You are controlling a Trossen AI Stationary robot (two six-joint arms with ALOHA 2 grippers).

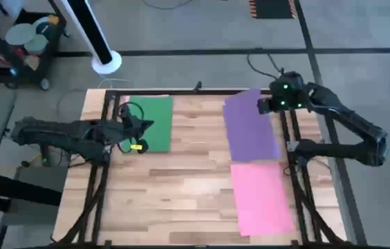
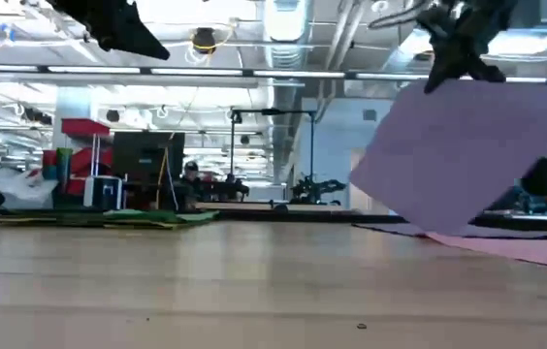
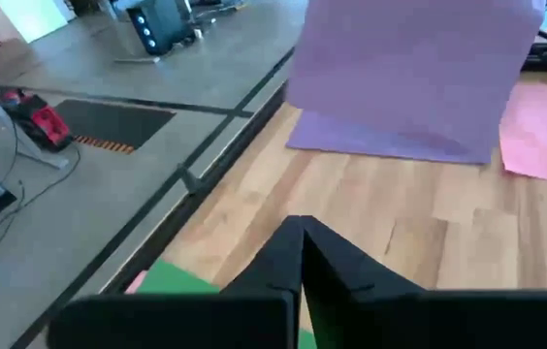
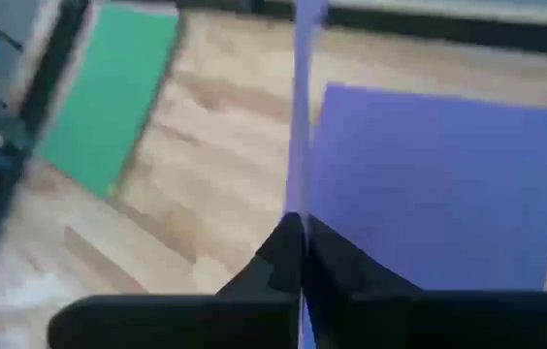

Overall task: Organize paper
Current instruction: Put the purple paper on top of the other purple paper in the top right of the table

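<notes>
Paper: high view has purple sheet (image 1: 250, 126) at far right of wooden surface (image 1: 181, 187), pink sheet (image 1: 261, 197) just nearer, green sheet (image 1: 155, 122) far left. Right claw (image 1: 270, 104) pinched on purple sheet's far corner; left claw (image 1: 142, 124) shut, empty, over green sheet. Low view: purple sheet (image 2: 467, 155) hangs tilted from right claw (image 2: 448, 68), lower edge near pink sheet (image 2: 526, 247). Right wrist: fingers (image 4: 283, 257) clamp sheet edge-on.

Wooden slat table (image 1: 188, 187): green sheet (image 1: 155, 123) flat at left, pink sheet (image 1: 261, 197) flat at right.
</notes>
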